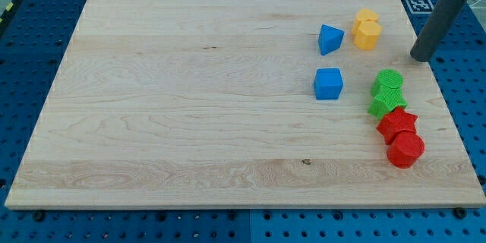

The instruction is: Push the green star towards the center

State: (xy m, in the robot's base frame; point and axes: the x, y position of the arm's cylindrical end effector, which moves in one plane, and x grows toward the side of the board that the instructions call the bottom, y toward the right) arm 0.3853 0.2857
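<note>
Up-right of the green star (388, 105) sits my tip (420, 58).

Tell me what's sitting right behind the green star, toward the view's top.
A round green block touches the green star on that side. A red star overlaps its lower edge, hiding that edge. My tip stands apart, up and right.

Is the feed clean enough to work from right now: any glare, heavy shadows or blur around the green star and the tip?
Camera view: light is even, no glare on the board; the green star is sharp with only a faint shadow, edges clear against the red star; my tip is sharp, up and right of it; the rod's top is cropped.
</note>
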